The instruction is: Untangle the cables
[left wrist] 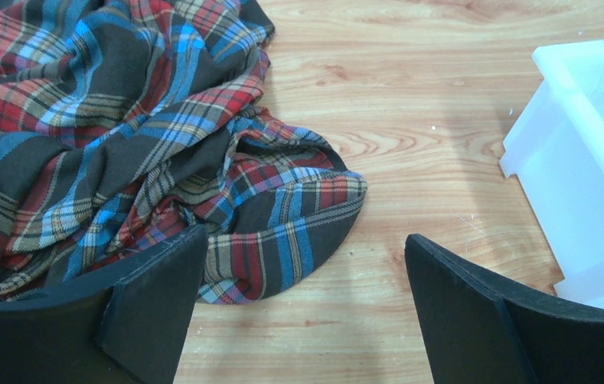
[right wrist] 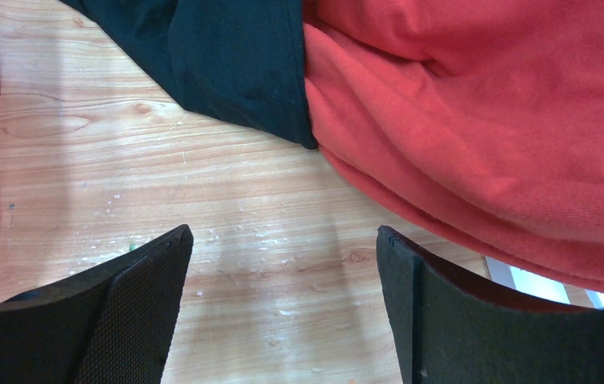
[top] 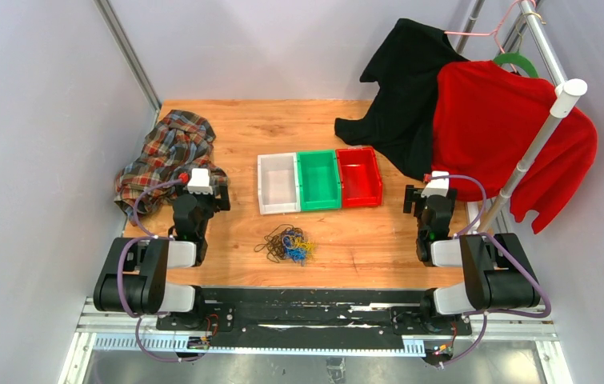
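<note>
The cables lie as a small clump of black, blue and yellow-orange loops on the wooden table, in front of the bins, between the two arms. My left gripper is open and empty, left of the clump, beside the plaid shirt; in the left wrist view its jaws stand wide apart over wood and an end of the shirt. My right gripper is open and empty, to the right of the red bin; in the right wrist view its jaws stand wide apart over bare wood. The cables show in neither wrist view.
A white bin, green bin and red bin stand in a row mid-table. A plaid shirt lies at the left. A black garment and red sweater hang on a rack at the right.
</note>
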Motion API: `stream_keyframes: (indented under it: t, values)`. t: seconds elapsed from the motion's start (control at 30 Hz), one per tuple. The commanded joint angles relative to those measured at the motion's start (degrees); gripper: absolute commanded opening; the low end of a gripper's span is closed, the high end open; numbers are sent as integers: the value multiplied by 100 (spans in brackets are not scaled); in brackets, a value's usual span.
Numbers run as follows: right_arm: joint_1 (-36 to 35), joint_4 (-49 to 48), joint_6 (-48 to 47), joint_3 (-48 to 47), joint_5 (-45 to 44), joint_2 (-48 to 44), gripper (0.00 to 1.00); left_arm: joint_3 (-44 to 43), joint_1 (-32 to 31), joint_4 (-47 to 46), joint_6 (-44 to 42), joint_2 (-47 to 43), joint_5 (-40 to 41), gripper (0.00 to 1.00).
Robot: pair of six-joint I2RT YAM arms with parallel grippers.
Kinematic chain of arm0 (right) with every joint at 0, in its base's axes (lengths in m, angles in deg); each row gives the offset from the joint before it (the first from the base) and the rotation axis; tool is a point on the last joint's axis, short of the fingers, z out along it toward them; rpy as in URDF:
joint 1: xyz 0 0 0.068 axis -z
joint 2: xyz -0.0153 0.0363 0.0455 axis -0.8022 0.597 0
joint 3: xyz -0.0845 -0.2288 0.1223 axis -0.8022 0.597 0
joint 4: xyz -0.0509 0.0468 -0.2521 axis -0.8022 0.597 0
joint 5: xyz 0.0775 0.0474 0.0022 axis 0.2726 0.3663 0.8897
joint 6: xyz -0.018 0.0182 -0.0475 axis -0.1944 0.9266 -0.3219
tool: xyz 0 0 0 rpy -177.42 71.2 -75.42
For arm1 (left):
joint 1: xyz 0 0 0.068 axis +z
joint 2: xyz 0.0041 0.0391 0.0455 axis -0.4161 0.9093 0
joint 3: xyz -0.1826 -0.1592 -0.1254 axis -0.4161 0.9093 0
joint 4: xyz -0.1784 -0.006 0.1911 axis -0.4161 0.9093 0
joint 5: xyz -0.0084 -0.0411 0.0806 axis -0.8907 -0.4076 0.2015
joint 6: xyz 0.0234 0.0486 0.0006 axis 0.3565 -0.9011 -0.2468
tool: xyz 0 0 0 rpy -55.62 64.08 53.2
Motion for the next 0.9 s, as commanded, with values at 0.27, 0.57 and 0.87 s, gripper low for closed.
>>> stream_keyframes:
  t: [0.27, 0.57, 0.87]
  values:
    - [-19, 64, 77, -116, -416, -224, 85, -2609, -7, 5366, -804, -824, -1258, 98]
    - [-182, 4295, 1463, -1844, -59, -2199, 85, -4281, -13, 8783, -1821, -628, -3642, 98]
    - [30, 5211, 3647, -2907, 3235, -2336, 99, -4493, -963, 10047, -2595, -822, -3771, 98]
